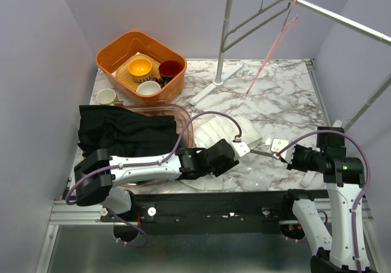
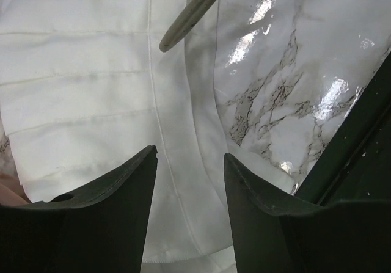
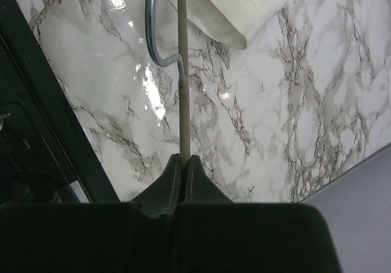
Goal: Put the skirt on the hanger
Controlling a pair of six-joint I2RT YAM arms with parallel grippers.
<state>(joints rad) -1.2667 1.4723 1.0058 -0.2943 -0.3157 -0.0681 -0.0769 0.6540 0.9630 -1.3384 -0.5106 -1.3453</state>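
The white skirt [image 1: 211, 129] lies flat on the marble table [image 1: 275, 96], just right of the tub. It covers about the left half of the left wrist view, where the skirt [image 2: 79, 90] shows stitched pleats. My left gripper [image 2: 189, 163] hovers over its edge, open, with only cloth showing between the jaws; from above the left gripper [image 1: 235, 149] sits at the skirt's near right corner. The hanger [image 3: 183, 71] is a thin beige rod with a metal hook [image 3: 151, 29]. My right gripper [image 3: 183, 160] is shut on that rod. The hanger [image 2: 192, 13] tip reaches over the skirt.
An orange basin [image 1: 110, 53] with bowls stands at the back left, a small white cup [image 1: 107, 96] beside it. Black cloth [image 1: 122, 132] lies in a clear tub [image 1: 183, 117]. A clothes rack [image 1: 225, 35] at the back carries a grey hanger [image 1: 256, 16] and a pink one [image 1: 275, 47].
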